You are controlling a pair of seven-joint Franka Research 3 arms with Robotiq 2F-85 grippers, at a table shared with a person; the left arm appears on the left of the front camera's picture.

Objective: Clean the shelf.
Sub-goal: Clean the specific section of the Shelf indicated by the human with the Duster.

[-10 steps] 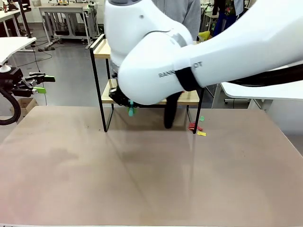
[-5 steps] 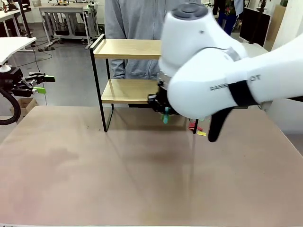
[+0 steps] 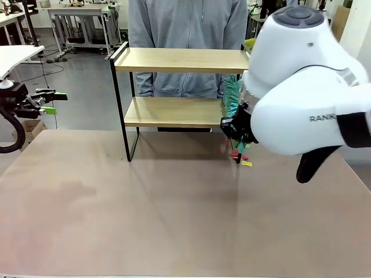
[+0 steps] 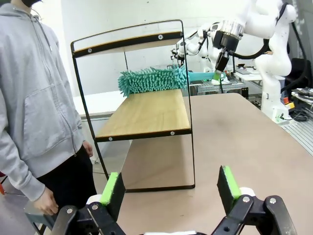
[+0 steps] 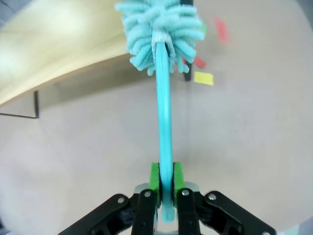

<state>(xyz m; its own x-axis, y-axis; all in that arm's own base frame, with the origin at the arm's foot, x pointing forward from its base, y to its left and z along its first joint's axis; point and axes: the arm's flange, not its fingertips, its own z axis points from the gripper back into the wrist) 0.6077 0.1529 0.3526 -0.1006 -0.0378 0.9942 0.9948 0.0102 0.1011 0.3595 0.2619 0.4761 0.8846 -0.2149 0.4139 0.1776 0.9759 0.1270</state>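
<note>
The shelf point(image 3: 174, 60) stands at the table's far side, two light boards in a black frame. My right gripper point(image 3: 237, 132) is at the shelf's right end, shut on the handle of a teal fluffy duster point(image 3: 231, 95). The duster's head sits just above the right end of the lower board point(image 3: 168, 112). In the right wrist view the right gripper point(image 5: 165, 186) clamps the duster's handle point(image 5: 164, 112), with the shelf point(image 5: 54, 44) beyond it. My left gripper point(image 3: 54, 102) hangs open off the table's left side. Seen from the left wrist, the left gripper point(image 4: 170, 188) faces the shelf point(image 4: 142, 112) and the duster point(image 4: 151, 80).
A person in a grey hoodie point(image 3: 185, 29) stands behind the shelf. Small red and yellow scraps point(image 3: 241, 157) lie on the table by the shelf's right foot. The brown tabletop point(image 3: 174, 220) stretches in front of the shelf.
My right arm has swept from the shelf's left part to its right end, carrying the duster along the lower board. The left arm has not moved.
</note>
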